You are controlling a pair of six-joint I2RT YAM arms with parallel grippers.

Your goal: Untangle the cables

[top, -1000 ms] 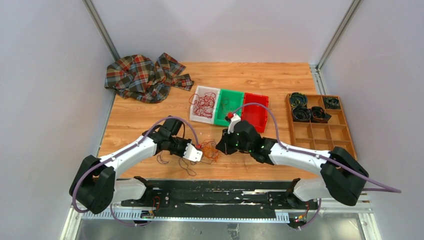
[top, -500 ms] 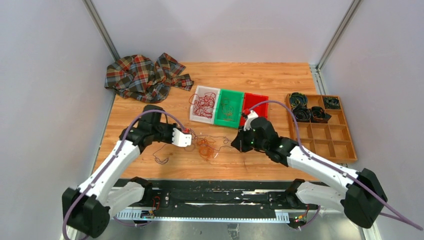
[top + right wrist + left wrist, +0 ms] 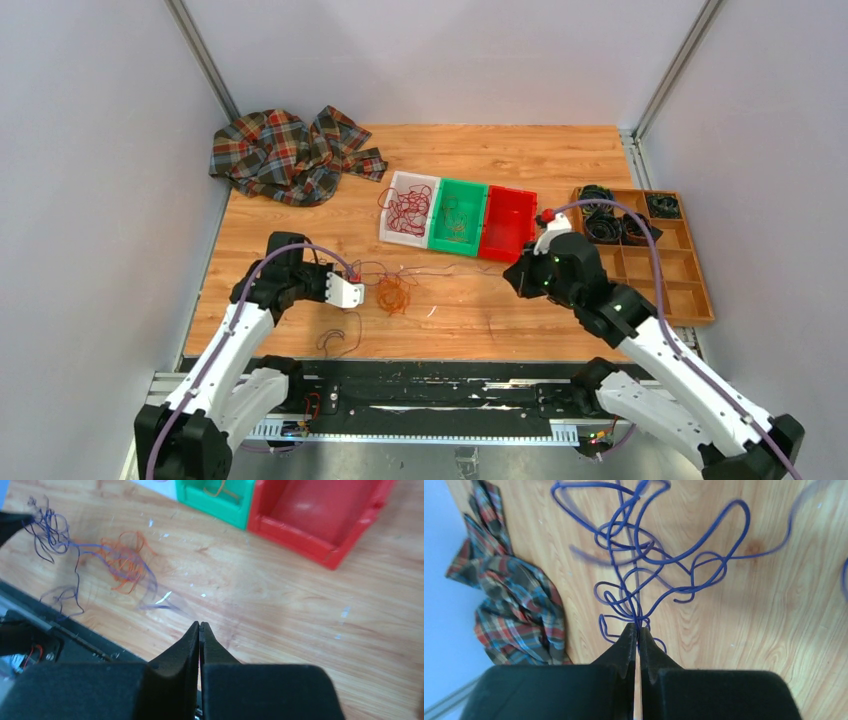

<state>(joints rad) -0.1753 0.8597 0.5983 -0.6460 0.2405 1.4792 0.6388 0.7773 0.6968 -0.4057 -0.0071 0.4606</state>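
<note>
The left gripper has its black, wedge-shaped jaws closed on a thin, glossy purple cable, whose loose loops and curls are seen against the grained wooden table. Just beside this gripper lies a small, wiry orange bunch, near the table's front edge. The right gripper is pressed fully together; a faint purple strand runs toward it, but I cannot tell if it is pinched. Red wires lie in the white plastic bin.
</note>
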